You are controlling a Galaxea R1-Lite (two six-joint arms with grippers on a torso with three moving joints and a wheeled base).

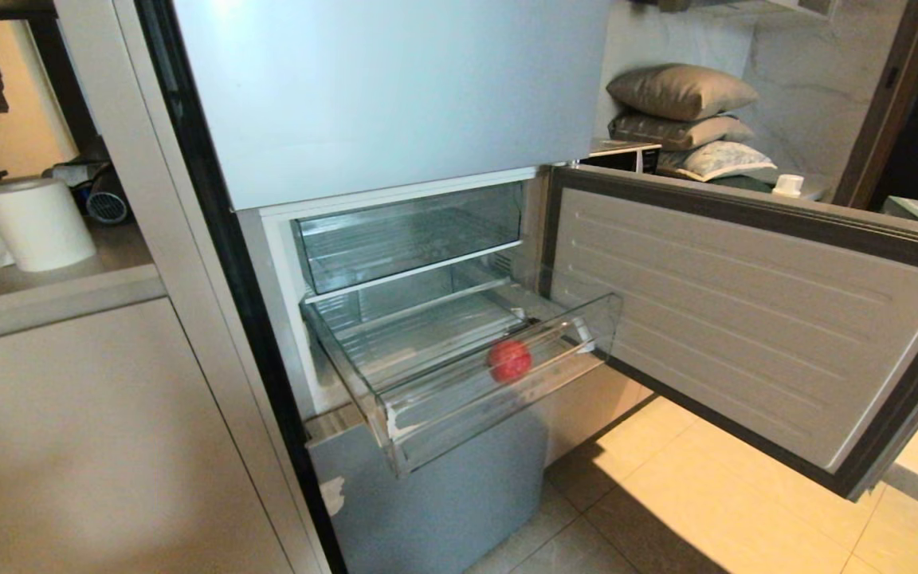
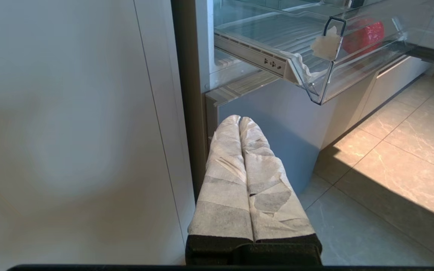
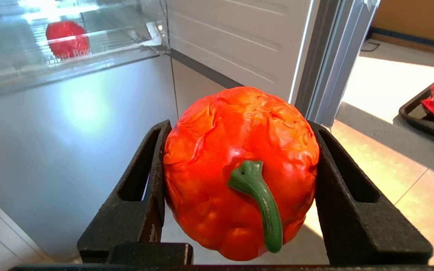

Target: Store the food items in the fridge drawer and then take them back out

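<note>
Presently I have the right gripper (image 3: 239, 180) clamped on a red-orange pepper (image 3: 239, 169) with a green stem, its black jaws pressing both flanks, presumably so it rides steady until it reaches the fridge drawer (image 1: 499, 399). That drawer stands pulled out at centre of the head view, which leaves its open top reachable from above. One red fruit (image 1: 510, 360) already lies on the ribbed bottom, close against the clear front wall, right of the middle; I judge storing partly done. The left gripper (image 2: 240, 122), its fingers wrapped in pale paper and pressed together with nothing between them, hangs low before the blue lower fridge panel (image 2: 273, 128), out of the way. The fridge door (image 1: 746, 319) is swung wide at right of the head view. Pale floor tiles (image 1: 706, 494) lie below it, a dark tray (image 3: 428, 113) sits at the right edge of the right wrist view, and a paper roll (image 1: 37, 223) stands on the counter at upper left.
</note>
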